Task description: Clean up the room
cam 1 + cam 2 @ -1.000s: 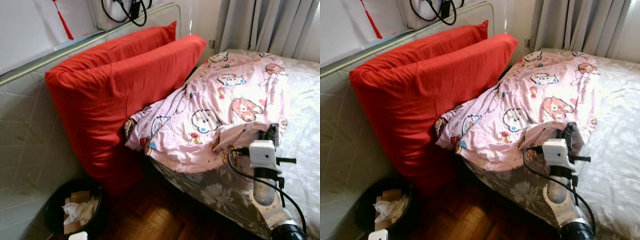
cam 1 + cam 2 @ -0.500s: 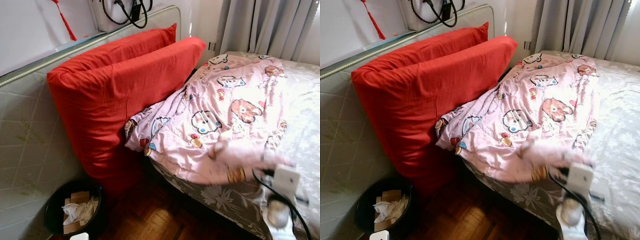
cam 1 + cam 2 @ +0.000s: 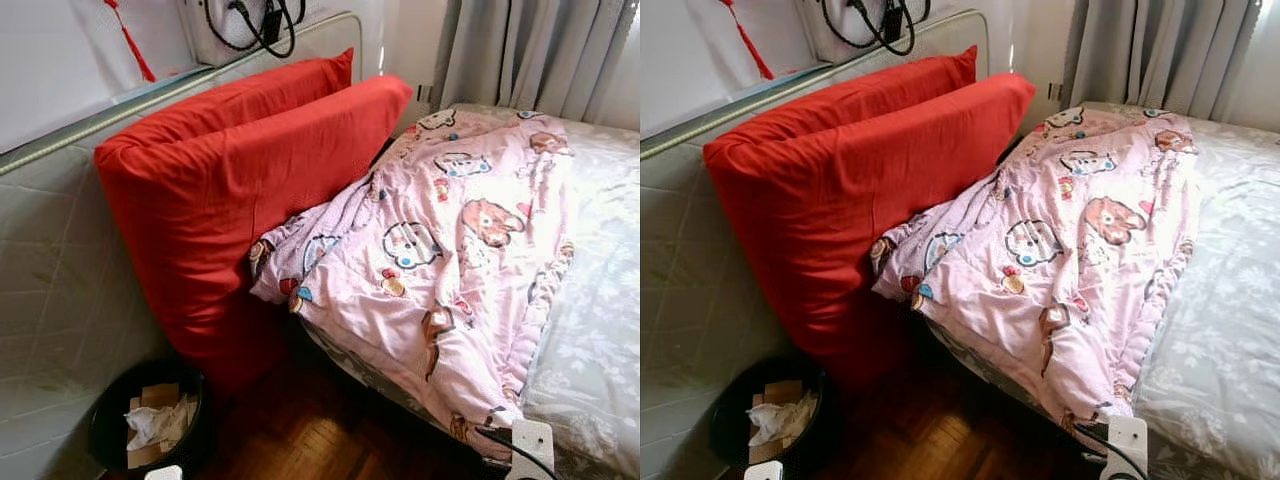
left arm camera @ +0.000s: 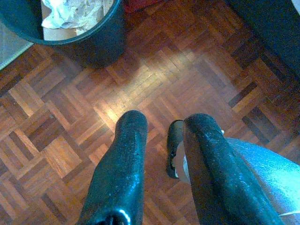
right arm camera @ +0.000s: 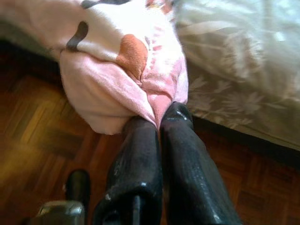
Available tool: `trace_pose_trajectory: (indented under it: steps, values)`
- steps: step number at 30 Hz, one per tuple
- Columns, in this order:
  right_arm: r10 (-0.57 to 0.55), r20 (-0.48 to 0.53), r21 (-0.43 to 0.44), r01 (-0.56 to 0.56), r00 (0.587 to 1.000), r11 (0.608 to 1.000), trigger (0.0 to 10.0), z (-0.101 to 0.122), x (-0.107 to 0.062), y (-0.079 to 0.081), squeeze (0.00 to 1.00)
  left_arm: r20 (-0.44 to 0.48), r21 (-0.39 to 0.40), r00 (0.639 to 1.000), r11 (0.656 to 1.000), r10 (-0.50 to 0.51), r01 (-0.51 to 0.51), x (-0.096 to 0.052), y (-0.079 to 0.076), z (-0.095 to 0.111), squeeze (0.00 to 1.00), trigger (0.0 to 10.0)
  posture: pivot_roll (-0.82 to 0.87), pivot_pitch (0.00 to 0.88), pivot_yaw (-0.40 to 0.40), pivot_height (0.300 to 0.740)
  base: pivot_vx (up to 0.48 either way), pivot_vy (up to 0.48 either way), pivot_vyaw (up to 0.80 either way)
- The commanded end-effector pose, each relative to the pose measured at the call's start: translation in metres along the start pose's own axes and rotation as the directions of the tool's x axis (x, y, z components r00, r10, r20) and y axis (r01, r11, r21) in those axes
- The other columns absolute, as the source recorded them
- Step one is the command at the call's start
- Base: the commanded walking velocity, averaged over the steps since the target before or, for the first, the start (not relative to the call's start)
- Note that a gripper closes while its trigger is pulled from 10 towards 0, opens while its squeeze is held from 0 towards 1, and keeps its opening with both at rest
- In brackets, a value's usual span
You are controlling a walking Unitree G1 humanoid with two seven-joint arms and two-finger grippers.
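Dragged down over the bed's edge since before, pink blanket (image 5: 131,79) sits pinched between the right gripper's (image 5: 158,123) closed fingers.

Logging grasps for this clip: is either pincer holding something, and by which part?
The right pincer pinches the pink blanket at its bunched lower edge; the left pincer holds nothing.

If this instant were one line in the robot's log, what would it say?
right tool: shut on pink blanket corner, at bed edge | left tool: open, idle over wood floor

I see dark parquet floor (image 4: 154,79), a quilted grey headboard (image 3: 60,260), grey curtains (image 3: 540,50) with daylight on the floral bedsheet (image 3: 600,300), and a black wastebasket (image 3: 145,425) holding paper.
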State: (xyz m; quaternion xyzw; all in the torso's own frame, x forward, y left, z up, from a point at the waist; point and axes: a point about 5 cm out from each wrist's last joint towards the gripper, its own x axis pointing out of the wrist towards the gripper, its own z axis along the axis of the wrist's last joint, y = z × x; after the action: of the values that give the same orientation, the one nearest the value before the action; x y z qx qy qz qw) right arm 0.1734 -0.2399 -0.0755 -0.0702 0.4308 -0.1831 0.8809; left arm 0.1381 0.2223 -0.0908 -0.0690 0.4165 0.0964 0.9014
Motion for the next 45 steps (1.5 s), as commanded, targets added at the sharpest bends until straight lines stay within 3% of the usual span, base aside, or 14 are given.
trace_pose_trajectory:
  steps: [1, 11, 12, 14, 16, 31, 32, 33, 40, 45]
  values:
    - [0.035, -0.049, -0.011, -0.036, 0.998, 0.999, 10.0, -0.009, -0.002, 0.006, 0.00, -0.023, 0.013, 1.000, 1.000, -0.001, 0.001, -0.001, 0.001, -0.003, 0.00, 10.0, 0.06, 0.000, 0.062, 0.740, 0.000, 0.000, 0.00]
    - [0.057, -0.090, -0.032, -0.060, 0.994, 0.998, 10.0, -0.016, -0.002, 0.005, 0.00, -0.027, 0.017, 1.000, 1.000, 0.000, 0.000, -0.001, 0.001, -0.004, 0.00, 10.0, 0.06, 0.000, 0.062, 0.740, 0.000, 0.000, 0.00]
    - [0.054, -0.096, -0.031, -0.058, 0.994, 0.998, 10.0, -0.017, -0.003, 0.004, 0.78, -0.027, 0.017, 1.000, 1.000, 0.000, 0.000, -0.001, 0.001, -0.004, 0.00, 10.0, 0.06, 0.000, 0.062, 0.740, 0.000, 0.000, 0.00]
    - [0.051, -0.117, -0.033, -0.055, 0.992, 0.998, 10.0, -0.022, -0.003, 0.001, 0.99, -0.027, 0.015, 1.000, 1.000, 0.000, 0.000, -0.001, 0.001, -0.004, 0.00, 10.0, 0.06, 0.000, 0.062, 0.740, 0.000, 0.000, 0.00]
    - [0.053, -0.124, -0.035, -0.058, 0.991, 0.998, 10.0, -0.024, -0.003, 0.000, 1.00, -0.027, 0.016, 1.000, 1.000, 0.000, 0.001, -0.001, 0.001, -0.004, 0.00, 10.0, 0.06, 0.000, 0.062, 0.740, 0.000, 0.000, 0.00]
    - [0.125, -0.197, -0.029, -0.133, 0.972, 0.991, 10.0, -0.043, -0.008, 0.000, 0.98, -0.028, 0.015, 1.000, 1.000, 0.001, -0.001, -0.001, 0.002, -0.004, 0.00, 10.0, 0.06, 0.000, 0.061, 0.740, 0.000, 0.000, 0.00]
    - [0.137, -0.200, -0.028, -0.145, 0.970, 0.989, 10.0, -0.043, -0.009, 0.001, 0.65, -0.028, 0.015, 1.000, 1.000, 0.001, -0.001, -0.001, 0.002, -0.004, 0.00, 10.0, 0.06, 0.000, 0.061, 0.740, 0.000, 0.000, 0.00]
    - [0.156, -0.198, -0.028, -0.164, 0.968, 0.986, 10.0, -0.043, -0.009, 0.003, 0.00, -0.028, 0.015, 1.000, 1.000, 0.001, -0.001, -0.001, 0.001, -0.004, 0.00, 10.0, 0.06, 0.000, 0.061, 0.740, 0.000, 0.000, 0.00]
    - [0.203, -0.188, -0.038, -0.214, 0.961, 0.976, 10.0, -0.043, -0.010, 0.008, 0.00, -0.028, 0.015, 1.000, 1.000, 0.002, -0.002, -0.001, 0.001, -0.004, 0.00, 10.0, 0.05, 0.000, 0.063, 0.740, 0.000, 0.000, 0.00]
    - [0.236, -0.187, 0.001, -0.240, 0.954, 0.971, 10.0, -0.042, -0.010, 0.009, 0.00, -0.027, 0.015, 1.000, 1.000, 0.001, 0.000, 0.000, 0.001, -0.002, 0.00, 10.0, 0.05, 0.000, 0.067, 0.740, 0.000, 0.000, 0.00]
